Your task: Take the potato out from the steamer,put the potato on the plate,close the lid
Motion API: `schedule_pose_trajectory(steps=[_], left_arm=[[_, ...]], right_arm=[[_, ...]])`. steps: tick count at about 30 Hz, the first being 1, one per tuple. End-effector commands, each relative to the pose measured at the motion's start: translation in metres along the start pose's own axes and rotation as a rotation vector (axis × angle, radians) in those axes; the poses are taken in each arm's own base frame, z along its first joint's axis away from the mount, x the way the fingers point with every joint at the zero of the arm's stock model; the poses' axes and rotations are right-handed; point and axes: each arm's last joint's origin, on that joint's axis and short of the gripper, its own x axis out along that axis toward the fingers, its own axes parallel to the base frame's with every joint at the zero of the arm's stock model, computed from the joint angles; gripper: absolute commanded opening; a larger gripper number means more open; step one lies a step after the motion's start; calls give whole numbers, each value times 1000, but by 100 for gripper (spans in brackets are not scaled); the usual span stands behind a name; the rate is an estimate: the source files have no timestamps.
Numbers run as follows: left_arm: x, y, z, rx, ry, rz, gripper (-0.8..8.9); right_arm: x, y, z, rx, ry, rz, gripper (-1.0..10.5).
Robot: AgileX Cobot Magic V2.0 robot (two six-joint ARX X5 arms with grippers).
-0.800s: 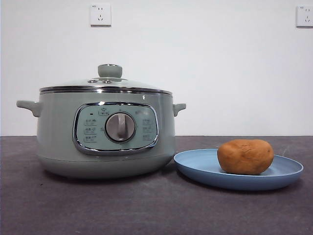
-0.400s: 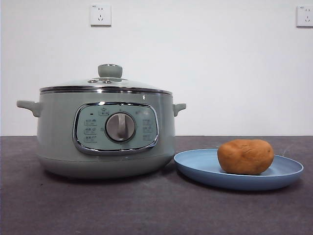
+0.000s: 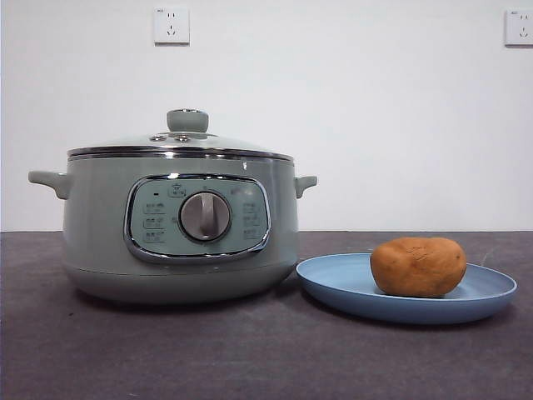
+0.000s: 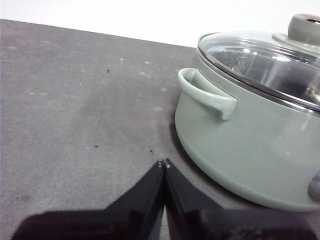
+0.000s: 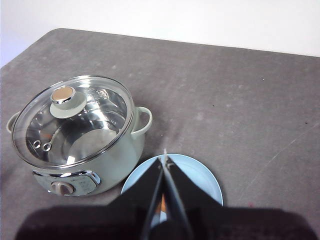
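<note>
The pale-green steamer (image 3: 179, 229) stands on the table at the left, with the glass lid (image 3: 179, 143) seated on it. The orange-brown potato (image 3: 418, 266) lies on the light-blue plate (image 3: 333, 283) to the right of the pot. My left gripper (image 4: 164, 164) is shut and empty, low over the table beside the steamer's (image 4: 250, 135) handle. My right gripper (image 5: 164, 159) is shut and empty, high above the plate (image 5: 200, 175), and hides most of the potato there. The steamer (image 5: 100, 165) and its lid (image 5: 75, 120) also show in the right wrist view.
The dark grey table (image 3: 250, 358) stretches in front of the pot and plate. A white wall with two sockets (image 3: 171, 25) stands behind. Neither arm shows in the front view.
</note>
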Motion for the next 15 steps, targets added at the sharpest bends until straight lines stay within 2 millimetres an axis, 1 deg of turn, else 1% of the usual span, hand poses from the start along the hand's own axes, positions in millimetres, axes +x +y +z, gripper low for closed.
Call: schedule_pose_trajectory(steps=[1, 5, 8, 10, 12, 15], left_arm=[[1, 1, -4, -1, 12, 10, -4], [1, 1, -4, -1, 12, 10, -4], [1, 1, -4, -1, 12, 10, -4], [1, 1, -4, -1, 12, 10, -4], [1, 1, -4, -1, 12, 10, -4], [1, 1, -4, -1, 12, 10, -4]], right_arm=[[2, -1, -2, -6, 14, -12, -1], [5, -14, -5, 46, 33, -135, -1], [12, -27, -15, 142, 66, -219, -1], [17, -36, -31, 230, 97, -281, -1], [23, -45, -54, 310, 119, -338, -1], [34, -53, -88, 354, 90, -387, -1]])
